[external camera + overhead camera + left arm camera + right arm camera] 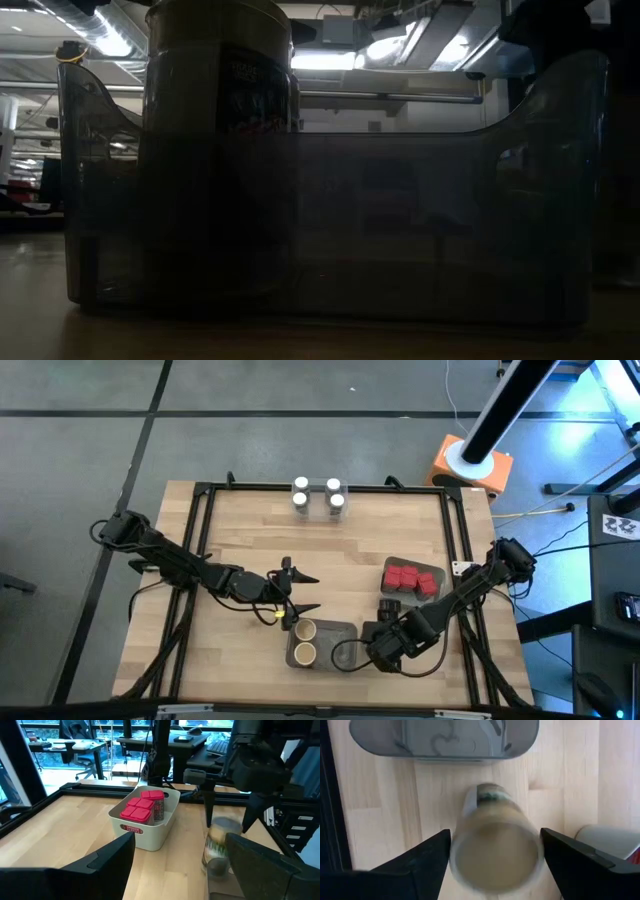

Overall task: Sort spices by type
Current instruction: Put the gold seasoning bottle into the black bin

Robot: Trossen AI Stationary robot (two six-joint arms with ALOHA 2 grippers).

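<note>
Wooden tabletop (pixel 250 540) shows my right gripper (pixel 495 835) holding the tan jar (pixel 495 857) in the air beside the grey tray (pixel 445 742); left gripper (pixel 314 592), open and empty, waits farther off.

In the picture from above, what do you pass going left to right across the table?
Left claw → two tan-topped jars in a grey tray → white-capped jars at the far edge → right claw → red packs in their bin.

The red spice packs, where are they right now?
The red spice packs sit together in a white bin on the table's right half in the high view, just above the right gripper and right of the grey tray.
</note>
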